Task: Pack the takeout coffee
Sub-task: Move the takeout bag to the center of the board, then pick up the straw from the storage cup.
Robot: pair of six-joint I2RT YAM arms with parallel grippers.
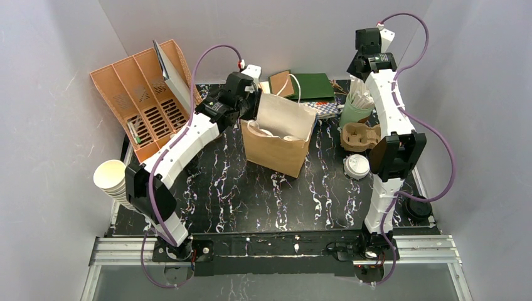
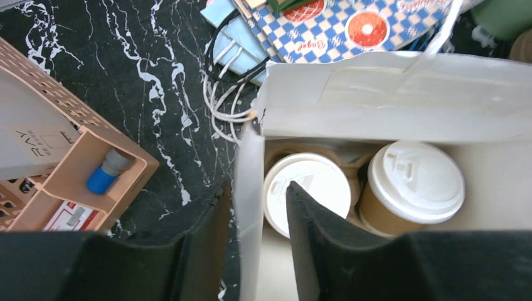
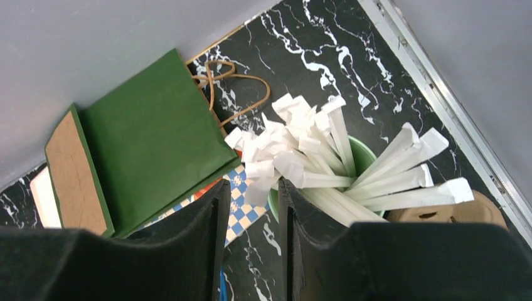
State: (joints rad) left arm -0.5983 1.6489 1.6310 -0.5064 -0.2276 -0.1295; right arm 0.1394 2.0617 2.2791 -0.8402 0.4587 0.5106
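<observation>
1. Paper bag [image 1: 276,141]: it stands open at mid-table. The left gripper [image 2: 258,191] straddles its left wall near the rear corner, fingers apart, one inside and one outside, the wall loose between them. If the arm draws sideways before lifting clear, we expect a finger to drag the wall and tip or slide the bag.
2. Takeout coffee: one lidded cup [image 2: 323,175] and a second cup [image 2: 414,182] stand upright, side by side, inside the bag. The inner finger overlaps the first lid in the wrist view; contact we cannot confirm. A downward slip could, in our judgement, pop that lid or tilt the cup.
3. Wrapped straws [image 3: 326,157] in the green cup [image 3: 367,153]: the right gripper [image 3: 251,188] sits at the bundle's edge, jaws narrowly apart about a wrapper end; whether it is pinched we cannot tell. A poor pinch risks dragging out several straws or toppling the cup.
4. Room: plain pale walls [image 1: 56,94] enclose three sides; the rear right corner leaves that arm little margin.
5. Surface: the black marbled table [image 1: 251,194] is flat and probably slick, so the bag may slide.
6. Clutter: peach organiser [image 1: 135,94]; pulp carrier [image 1: 361,135]; loose white lid [image 1: 356,166].
</observation>
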